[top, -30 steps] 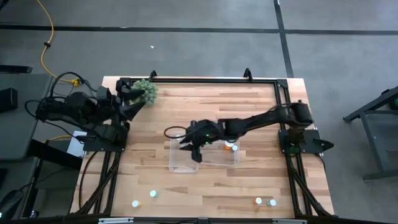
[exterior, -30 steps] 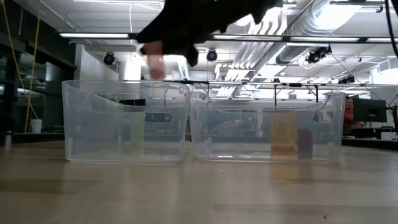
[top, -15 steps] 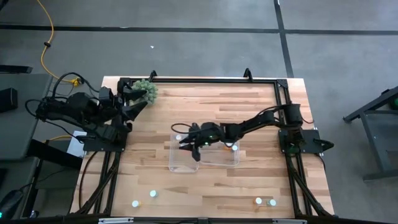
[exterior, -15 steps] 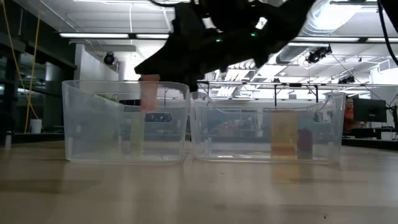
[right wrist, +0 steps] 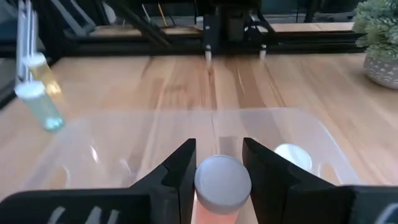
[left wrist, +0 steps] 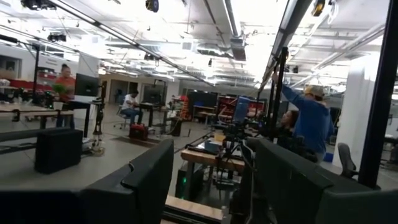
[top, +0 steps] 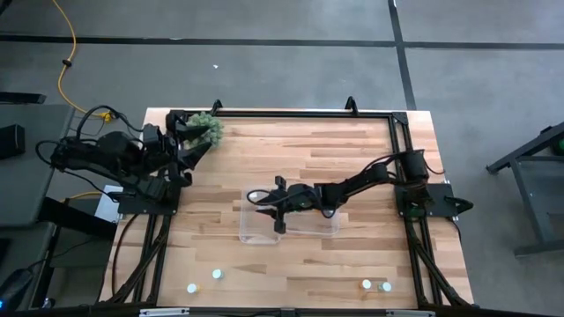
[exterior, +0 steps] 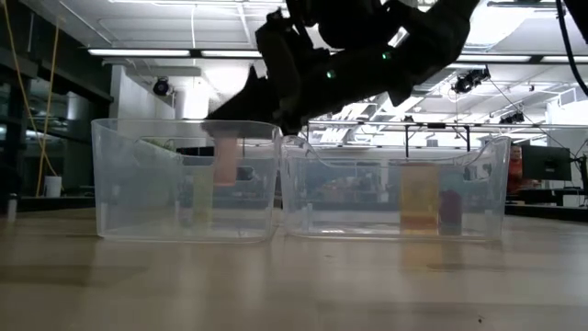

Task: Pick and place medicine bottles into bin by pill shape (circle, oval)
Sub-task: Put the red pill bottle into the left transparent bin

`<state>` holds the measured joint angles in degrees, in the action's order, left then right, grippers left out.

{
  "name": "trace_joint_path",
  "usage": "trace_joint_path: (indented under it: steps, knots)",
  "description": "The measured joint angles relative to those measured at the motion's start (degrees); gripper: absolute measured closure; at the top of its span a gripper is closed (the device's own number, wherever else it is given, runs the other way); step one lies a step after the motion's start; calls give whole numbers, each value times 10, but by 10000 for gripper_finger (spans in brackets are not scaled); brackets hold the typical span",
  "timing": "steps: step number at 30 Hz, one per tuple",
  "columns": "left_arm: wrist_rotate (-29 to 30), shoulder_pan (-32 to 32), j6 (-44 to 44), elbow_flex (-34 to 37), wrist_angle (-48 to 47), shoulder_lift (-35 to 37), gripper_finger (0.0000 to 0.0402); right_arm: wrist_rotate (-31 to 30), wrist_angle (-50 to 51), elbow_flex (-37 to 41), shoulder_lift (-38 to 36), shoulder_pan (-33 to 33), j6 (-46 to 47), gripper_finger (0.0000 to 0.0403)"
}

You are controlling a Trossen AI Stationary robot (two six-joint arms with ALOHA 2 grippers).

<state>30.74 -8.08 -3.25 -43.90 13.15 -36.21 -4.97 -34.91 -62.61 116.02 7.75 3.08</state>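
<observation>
Two clear bins stand side by side mid-table, the left bin and the right bin. My right gripper reaches over the left bin from the table's right, shut on an orange medicine bottle with a white cap. The bottle hangs inside the bin's walls. A yellowish bottle stands in the same bin, and an orange one in the right bin. My left gripper waits open at the far left, beside the green plant ball. My right gripper pinches the bottle's top, at the white cap, between its two fingers. The fingers slant downward from the table's right side. The bottle hangs upright below them, its base clear of the bin's floor.
Two loose bottles stand near the front left edge, and two more near the front right. A black frame runs along the table's far edge. Bare wood lies in front of the bins.
My right gripper has come down with the orange bottle and tipped forward. The bottle has gone from above the left bin's rim to inside its walls, staying upright.
</observation>
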Motion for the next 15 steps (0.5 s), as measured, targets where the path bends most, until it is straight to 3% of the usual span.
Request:
trace_joint_path:
  steps: [15]
  knots:
    - [0, 0, -4, 0, 0, -11, 185, -9, 17, 1, 15, -7, -59, 298]
